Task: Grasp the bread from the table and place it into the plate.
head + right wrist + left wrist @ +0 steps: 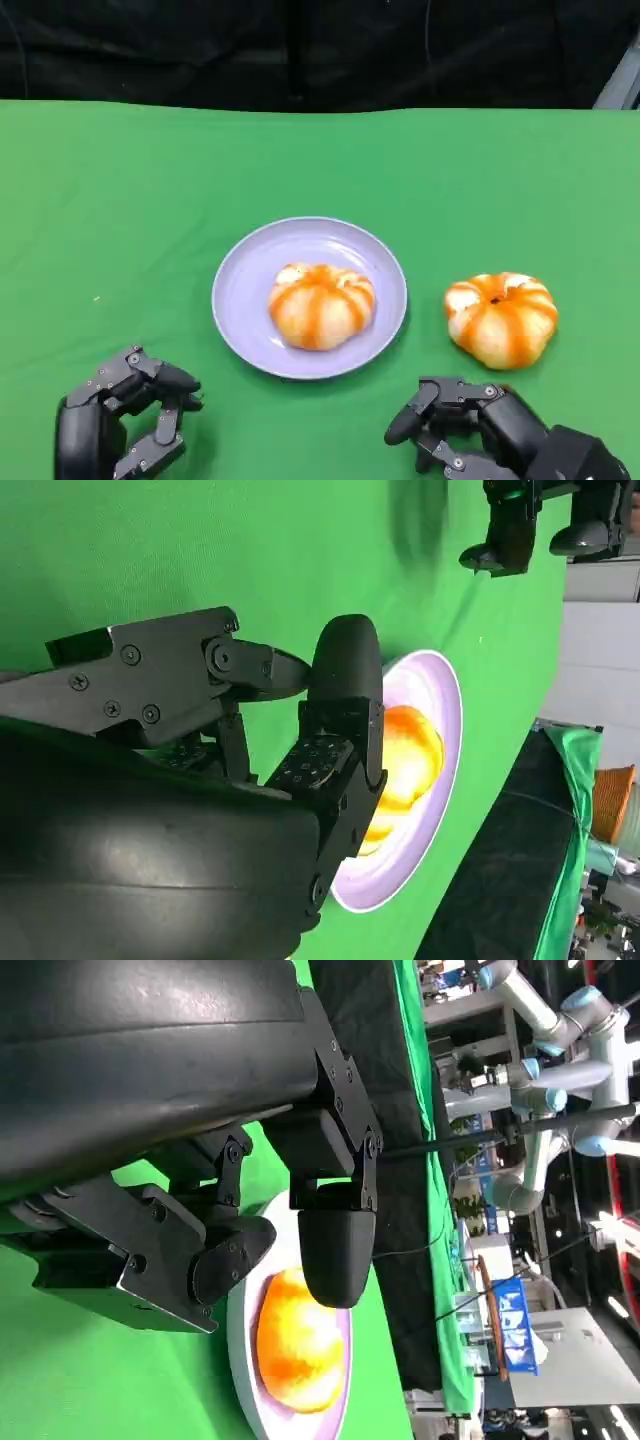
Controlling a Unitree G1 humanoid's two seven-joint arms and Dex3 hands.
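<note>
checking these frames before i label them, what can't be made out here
- Left wrist view: the left hand covers part of the bread on the plate and part of the plate.
- Right wrist view: the right hand hides part of the same bread and plate rim.
- Head view: the picture's bottom edge cuts off both hands, so their wrists are out of view.
- Head view: the underside of the bread on the table is hidden.

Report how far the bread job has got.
Done: one orange-striped round bread lies in the lavender plate. In hand: nothing; the left hand and right hand hover empty near the table's front edge. Left: a second striped bread sits on the green cloth, right of the plate.
</note>
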